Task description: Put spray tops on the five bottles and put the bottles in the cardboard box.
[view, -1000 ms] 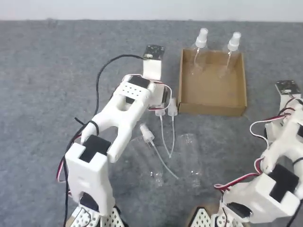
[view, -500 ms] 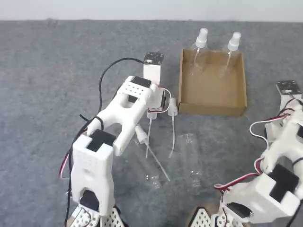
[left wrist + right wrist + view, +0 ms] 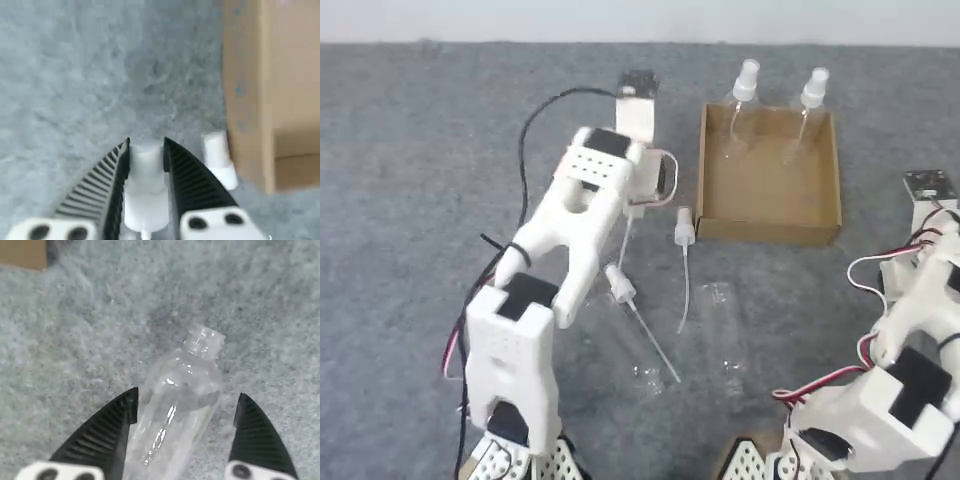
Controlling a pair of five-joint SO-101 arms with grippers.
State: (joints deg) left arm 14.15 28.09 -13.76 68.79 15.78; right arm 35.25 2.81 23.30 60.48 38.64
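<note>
Here, L arm (image 3: 582, 215) stretched fwd, L claw (image 3: 146, 150) gripping spray top (image 3: 146, 187), R claw (image 3: 189, 395) wide over bottle (image 3: 175, 415)

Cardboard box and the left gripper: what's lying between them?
A loose spray top lies between the left gripper and the cardboard box, seen in the left wrist view.

In cardboard box (image 3: 770, 230), far end: two upright bottles (image 3: 740, 110). Left of box: held spray top (image 3: 145, 190) in left gripper (image 3: 146, 145). Just before box's near-left corner: loose spray top (image 3: 684, 228); another top (image 3: 620, 282) nearer, further left.
</note>
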